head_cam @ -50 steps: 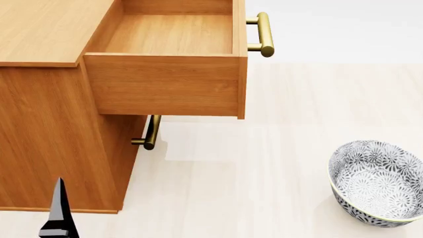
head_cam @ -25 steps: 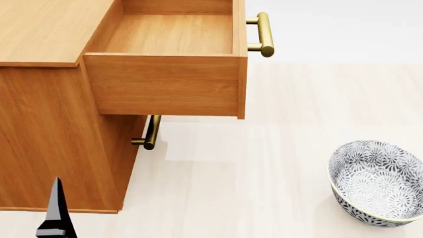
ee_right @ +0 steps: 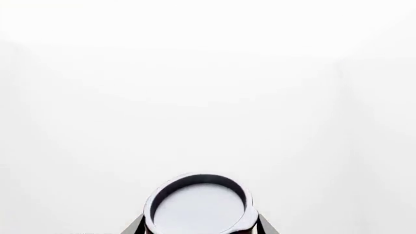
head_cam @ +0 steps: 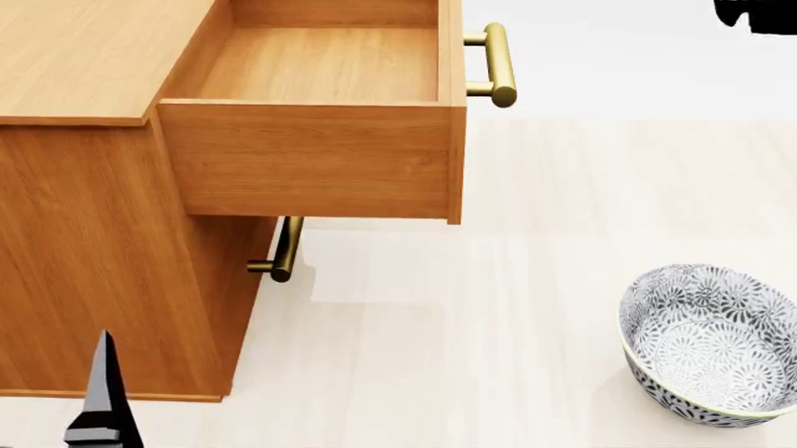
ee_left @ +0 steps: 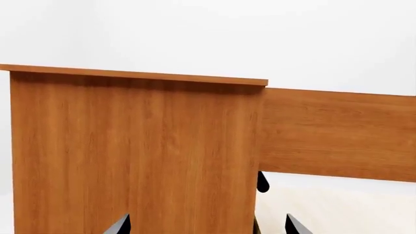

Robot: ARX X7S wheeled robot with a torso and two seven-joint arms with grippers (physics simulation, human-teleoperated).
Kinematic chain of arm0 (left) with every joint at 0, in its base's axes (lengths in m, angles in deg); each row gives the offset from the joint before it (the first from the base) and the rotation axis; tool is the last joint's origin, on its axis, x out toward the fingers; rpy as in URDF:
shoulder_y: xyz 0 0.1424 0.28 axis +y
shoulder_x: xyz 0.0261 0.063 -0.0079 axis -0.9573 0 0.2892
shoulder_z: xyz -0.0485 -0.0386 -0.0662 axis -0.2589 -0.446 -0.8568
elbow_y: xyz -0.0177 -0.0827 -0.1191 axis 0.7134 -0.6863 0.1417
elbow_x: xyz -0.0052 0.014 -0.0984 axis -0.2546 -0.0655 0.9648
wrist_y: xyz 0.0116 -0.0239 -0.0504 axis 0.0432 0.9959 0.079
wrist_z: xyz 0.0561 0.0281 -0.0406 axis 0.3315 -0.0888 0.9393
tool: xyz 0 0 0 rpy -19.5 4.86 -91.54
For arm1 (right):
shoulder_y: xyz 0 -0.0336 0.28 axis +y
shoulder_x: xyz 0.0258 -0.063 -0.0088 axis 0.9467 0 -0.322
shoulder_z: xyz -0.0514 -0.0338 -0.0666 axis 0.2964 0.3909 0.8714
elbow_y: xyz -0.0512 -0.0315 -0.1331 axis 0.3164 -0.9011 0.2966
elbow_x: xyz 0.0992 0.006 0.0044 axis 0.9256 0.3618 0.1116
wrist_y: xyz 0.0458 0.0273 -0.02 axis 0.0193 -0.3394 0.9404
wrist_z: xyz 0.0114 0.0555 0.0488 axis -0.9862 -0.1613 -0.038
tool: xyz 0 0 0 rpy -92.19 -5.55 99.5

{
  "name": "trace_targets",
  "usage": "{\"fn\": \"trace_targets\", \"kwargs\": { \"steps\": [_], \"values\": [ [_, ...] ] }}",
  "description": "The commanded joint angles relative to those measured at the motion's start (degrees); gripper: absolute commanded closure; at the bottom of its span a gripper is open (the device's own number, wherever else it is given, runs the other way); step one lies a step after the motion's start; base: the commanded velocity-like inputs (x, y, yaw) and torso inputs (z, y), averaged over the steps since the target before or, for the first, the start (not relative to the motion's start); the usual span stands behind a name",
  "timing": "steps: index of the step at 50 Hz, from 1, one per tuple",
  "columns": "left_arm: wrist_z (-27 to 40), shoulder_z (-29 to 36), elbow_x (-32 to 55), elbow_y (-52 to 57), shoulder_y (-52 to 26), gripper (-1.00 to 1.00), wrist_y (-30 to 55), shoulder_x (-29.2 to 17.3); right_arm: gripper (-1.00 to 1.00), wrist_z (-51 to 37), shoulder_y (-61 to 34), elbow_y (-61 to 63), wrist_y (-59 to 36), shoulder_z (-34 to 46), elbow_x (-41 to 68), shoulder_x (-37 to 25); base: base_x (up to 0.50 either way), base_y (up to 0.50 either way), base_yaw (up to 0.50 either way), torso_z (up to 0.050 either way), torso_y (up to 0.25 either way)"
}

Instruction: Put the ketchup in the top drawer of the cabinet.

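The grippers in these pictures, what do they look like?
Little shows. The left gripper has thin, pointed black fingers with a grey face and a pale band near the base. The right gripper shows only dark finger edges, plus a black piece at the head view's top corner. No cables or markings are visible.

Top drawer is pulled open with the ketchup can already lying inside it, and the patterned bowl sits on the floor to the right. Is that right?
Not quite. The top drawer is open and the patterned bowl is on the floor at right, but the head view shows the drawer empty. The right wrist view shows the ketchup can, lid toward the camera, between the right gripper's fingers.
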Motion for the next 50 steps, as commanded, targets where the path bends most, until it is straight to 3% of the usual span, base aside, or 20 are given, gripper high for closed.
{"fn": "trace_targets", "kwargs": {
  "steps": [1, 15, 30, 50],
  "values": [
    [0.1, 0.1, 0.3, -0.3, -0.3, -1.0, -0.1, -0.1, 1.0, 2.3, -13.7, -6.5, -6.7, 10.3, -6.0, 10.3, 0.0, 0.0, 0.0, 0.0, 0.0],
    [-0.2, 0.0, 0.6, -1.8, -0.3, -1.0, -1.4, -0.1, 1.0, 7.2, -20.5, -15.2, -8.1, 16.2, -11.7, 20.4, 0.0, 0.0, 0.0, 0.0, 0.001],
    [0.1, 0.1, 1.4, -1.5, -1.1, -1.0, -0.7, -0.2, 1.0, 21.4, -24.4, -31.6, -4.4, 21.5, -17.1, 31.2, 0.0, 0.0, 0.0, 0.0, 0.0],
    [0.5, -0.1, 1.9, -1.3, -1.5, -1.0, 0.0, -0.8, 1.0, 34.4, -26.6, -47.3, -1.9, 27.6, -23.0, 37.1, 0.0, 0.0, 0.0, 0.0, 0.0]
  ]
}}
